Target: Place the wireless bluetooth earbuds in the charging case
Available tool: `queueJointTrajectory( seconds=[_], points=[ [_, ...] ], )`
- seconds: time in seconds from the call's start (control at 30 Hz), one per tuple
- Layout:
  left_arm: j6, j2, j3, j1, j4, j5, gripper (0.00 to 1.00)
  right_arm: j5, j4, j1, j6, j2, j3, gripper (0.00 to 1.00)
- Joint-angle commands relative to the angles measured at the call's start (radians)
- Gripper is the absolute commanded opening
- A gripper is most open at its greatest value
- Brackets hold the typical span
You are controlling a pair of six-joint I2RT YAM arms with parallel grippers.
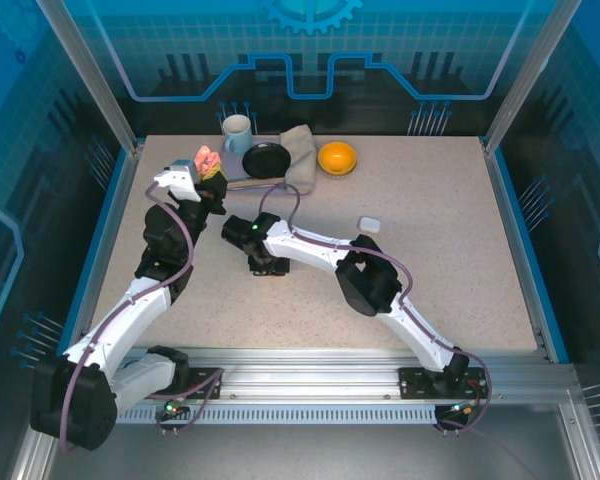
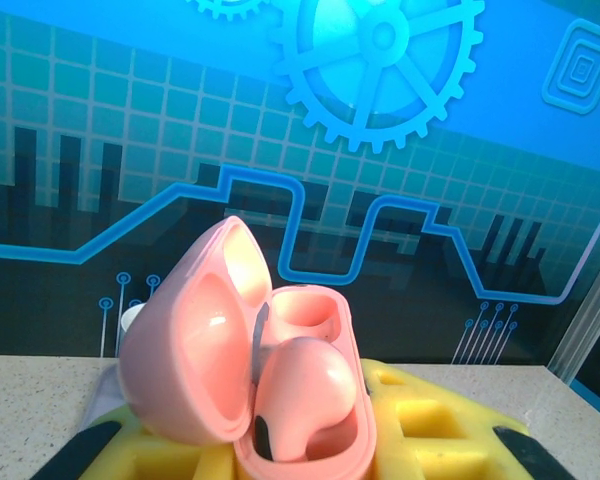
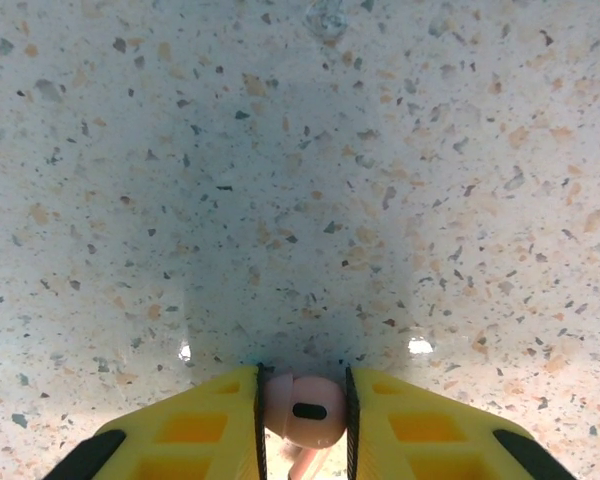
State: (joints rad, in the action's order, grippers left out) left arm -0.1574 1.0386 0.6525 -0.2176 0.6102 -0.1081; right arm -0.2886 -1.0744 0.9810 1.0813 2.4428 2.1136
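Right wrist: glossy salmon-pink earbud (image 3: 302, 408) with dark oval slot.

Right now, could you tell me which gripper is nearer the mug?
Left. The left gripper sits just in front of the mug; the right gripper is at mid-table, farther off.

We can read no words, numbers or brand names anywhere. The blue printed back wall (image 2: 100, 130) carries drawings, no letters.
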Motion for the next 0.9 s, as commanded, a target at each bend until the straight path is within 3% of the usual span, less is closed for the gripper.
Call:
queueJointTrajectory(
  seconds=[0.0,0.33,0.63,0.87],
  points=[
    [-0.013,-0.006,0.001,0.014,0.024,0.021,0.00,-0.028,-0.032,-0.007,0.011,-0.033,-0.073,0.24],
    [-0.021,0.014,0.029,0.012,-0.011,0.081,0.00,-0.108,0.096,-0.053,-0.024,-0.264,-0.339,0.24],
    [-0.060,0.093,0.063,0.003,-0.027,0.257,0.00,-0.185,0.228,-0.127,-0.107,-0.499,-0.584,0.24],
    [0.020,0.187,0.103,-0.089,-0.068,0.388,0.00,-0.218,0.346,-0.208,-0.220,-0.720,-0.701,0.24]
  ],
)
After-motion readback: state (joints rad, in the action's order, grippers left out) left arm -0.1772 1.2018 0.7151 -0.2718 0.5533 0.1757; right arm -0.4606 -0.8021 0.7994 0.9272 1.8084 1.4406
